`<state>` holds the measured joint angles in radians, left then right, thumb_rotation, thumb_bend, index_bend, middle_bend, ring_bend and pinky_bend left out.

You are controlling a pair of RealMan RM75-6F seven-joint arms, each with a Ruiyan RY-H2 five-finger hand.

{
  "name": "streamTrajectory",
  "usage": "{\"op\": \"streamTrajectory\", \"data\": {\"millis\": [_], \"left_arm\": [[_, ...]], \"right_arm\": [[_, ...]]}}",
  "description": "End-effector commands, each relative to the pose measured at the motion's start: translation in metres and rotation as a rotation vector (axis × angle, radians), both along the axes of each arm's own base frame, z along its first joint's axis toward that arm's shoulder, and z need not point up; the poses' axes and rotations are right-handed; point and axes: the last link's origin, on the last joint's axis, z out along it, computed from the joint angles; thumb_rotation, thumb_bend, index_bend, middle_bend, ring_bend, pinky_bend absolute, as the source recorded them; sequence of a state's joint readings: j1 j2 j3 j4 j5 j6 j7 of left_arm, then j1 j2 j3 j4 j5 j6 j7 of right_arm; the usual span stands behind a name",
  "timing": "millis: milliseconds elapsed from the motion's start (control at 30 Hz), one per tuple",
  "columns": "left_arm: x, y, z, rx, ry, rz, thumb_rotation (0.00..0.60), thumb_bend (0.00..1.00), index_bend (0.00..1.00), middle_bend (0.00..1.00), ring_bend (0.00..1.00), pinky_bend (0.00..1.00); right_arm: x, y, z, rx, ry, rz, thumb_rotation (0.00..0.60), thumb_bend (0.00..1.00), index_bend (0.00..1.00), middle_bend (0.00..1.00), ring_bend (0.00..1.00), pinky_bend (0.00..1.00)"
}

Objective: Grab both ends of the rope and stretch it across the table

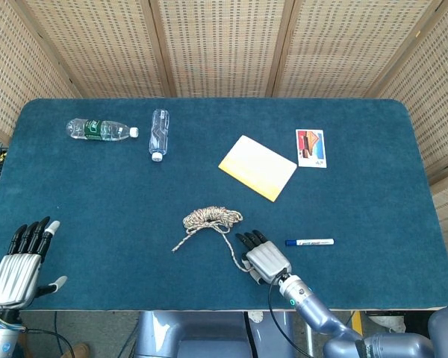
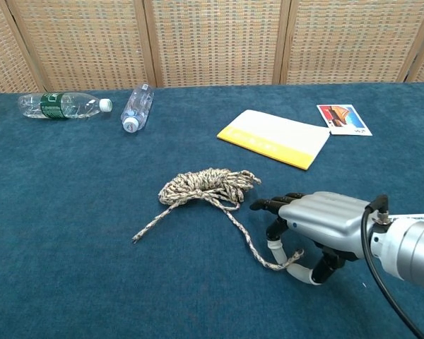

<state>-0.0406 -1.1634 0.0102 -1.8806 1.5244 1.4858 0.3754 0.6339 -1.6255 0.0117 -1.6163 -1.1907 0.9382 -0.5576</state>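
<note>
Pinching rope (image 2: 210, 186) end: right hand (image 2: 318, 224); left hand (image 1: 19, 261) spread, empty; labels unreadable.

Both views are bright and evenly lit, with soft, diffuse light and no single source visible. Shadows are faint: in the chest view a thin dark patch lies under the right hand (image 2: 318, 226), lower right of the frame. Its metal back carries a mild sheen, not harsh glare. The blue table cover (image 1: 97, 186) shows clear texture. The head view bends straight lines slightly at its edges. Focus is sharp throughout.
</note>
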Motion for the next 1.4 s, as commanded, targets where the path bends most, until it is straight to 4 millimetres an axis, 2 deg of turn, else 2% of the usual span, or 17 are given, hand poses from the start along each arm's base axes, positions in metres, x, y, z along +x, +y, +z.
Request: {"op": "streamTrajectory", "data": {"millis": [33, 267, 367, 567, 667, 733, 833, 933, 1100, 1167, 1400], "left_arm": [[0.001, 0.002, -0.002, -0.004, -0.010, -0.001, 0.600, 0.08, 0.00, 0.00, 0.00, 0.00], [0.010, 0.018, -0.012, -0.038, 0.058, -0.072, 0.600, 0.10, 0.00, 0.00, 0.00, 0.00], [0.021, 0.042, -0.024, -0.071, 0.116, -0.185, 0.600, 0.10, 0.00, 0.00, 0.00, 0.00], [0.040, 0.074, -0.046, -0.137, 0.032, -0.227, 0.600, 0.11, 0.00, 0.00, 0.00, 0.00], [0.051, 0.091, -0.058, -0.209, 0.006, -0.251, 0.600, 0.11, 0.07, 0.00, 0.00, 0.00], [0.058, 0.100, -0.066, -0.242, 0.004, -0.288, 0.600, 0.12, 0.18, 0.00, 0.00, 0.00], [0.066, 0.111, -0.077, -0.269, 0.049, -0.374, 0.600, 0.16, 0.31, 0.00, 0.00, 0.00], [0.074, 0.120, -0.088, -0.281, 0.114, -0.478, 0.600, 0.20, 0.39, 0.00, 0.00, 0.00], [0.084, 0.137, -0.110, -0.317, 0.214, -0.618, 0.600, 0.22, 0.41, 0.00, 0.00, 0.00], [0.089, 0.140, -0.122, -0.337, 0.247, -0.677, 0.600, 0.22, 0.41, 0.00, 0.00, 0.00], [0.094, 0.141, -0.141, -0.359, 0.214, -0.722, 0.600, 0.22, 0.46, 0.00, 0.00, 0.00]], "right_arm": [[0.002, -0.001, 0.003, -0.017, -0.002, 0.019, 0.600, 0.43, 0.58, 0.00, 0.00, 0.00], [0.005, -0.004, 0.009, -0.052, -0.001, 0.056, 0.600, 0.43, 0.58, 0.00, 0.00, 0.00], [0.006, -0.005, 0.012, -0.068, 0.004, 0.064, 0.600, 0.43, 0.58, 0.00, 0.00, 0.00], [0.006, -0.006, 0.013, -0.077, 0.000, 0.057, 0.600, 0.43, 0.58, 0.00, 0.00, 0.00], [0.006, -0.007, 0.013, -0.079, 0.005, 0.056, 0.600, 0.43, 0.58, 0.00, 0.00, 0.00], [0.006, -0.007, 0.013, -0.081, 0.004, 0.054, 0.600, 0.43, 0.58, 0.00, 0.00, 0.00], [0.006, -0.008, 0.013, -0.081, 0.006, 0.050, 0.600, 0.43, 0.59, 0.00, 0.00, 0.00], [0.006, -0.008, 0.012, -0.082, 0.014, 0.048, 0.600, 0.43, 0.59, 0.00, 0.00, 0.00], [0.003, -0.011, 0.012, -0.088, 0.031, 0.040, 0.600, 0.43, 0.59, 0.00, 0.00, 0.00], [0.003, -0.013, 0.013, -0.092, 0.033, 0.032, 0.600, 0.43, 0.59, 0.00, 0.00, 0.00], [0.002, -0.015, 0.013, -0.096, 0.043, 0.028, 0.600, 0.43, 0.59, 0.00, 0.00, 0.00]]}}
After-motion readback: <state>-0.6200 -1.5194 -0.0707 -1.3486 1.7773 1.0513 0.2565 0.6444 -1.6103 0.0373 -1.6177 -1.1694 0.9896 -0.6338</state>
